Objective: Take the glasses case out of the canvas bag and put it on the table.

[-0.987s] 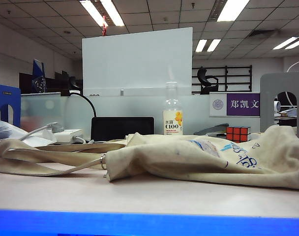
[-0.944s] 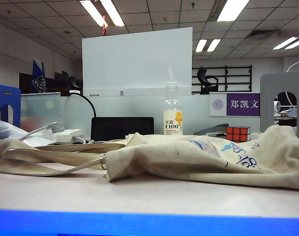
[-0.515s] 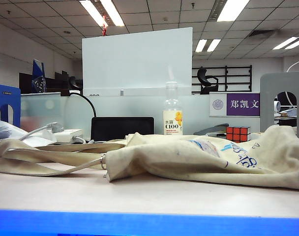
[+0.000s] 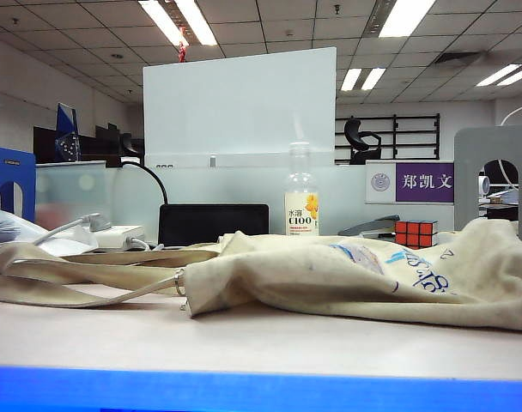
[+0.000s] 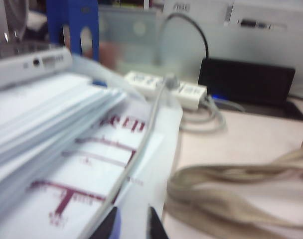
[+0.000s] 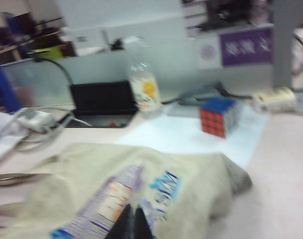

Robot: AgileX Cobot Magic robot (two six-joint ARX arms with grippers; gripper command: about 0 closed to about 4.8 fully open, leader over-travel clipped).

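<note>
We see the canvas bag (image 4: 355, 279) lying crumpled across the pale desk (image 4: 244, 343), its printed blue letters facing the exterior camera and its long straps (image 4: 81, 270) trailing off toward the left, joined at a metal ring (image 4: 180, 281). The glasses case shows in none of our views, so we cannot tell where it lies. Behind the bag stand a clear drink bottle (image 4: 301, 202) with a yellow flower on its label, a red-orange Rubik's cube (image 4: 415, 233) and a black laptop-like slab (image 4: 214, 224). Neither arm appears in the exterior view. In the left wrist view the left gripper (image 5: 131, 224) hangs over a stack of printed papers (image 5: 67, 164) at the desk's left side, its two dark fingers (image 5: 154, 224) a narrow gap apart with nothing between them; a white power strip (image 5: 166, 84) and grey cable lie beyond, and the bag's straps (image 5: 231, 189) are near by on the bare desk. In the right wrist view the right gripper (image 6: 131, 224) hovers above the printed face of the bag (image 6: 116, 194), its fingers (image 6: 124, 224) pressed together and empty, while the cube (image 6: 219, 115) and the bottle (image 6: 144, 92) stand farther back, the cube on a white sheet (image 6: 186, 137).
</note>
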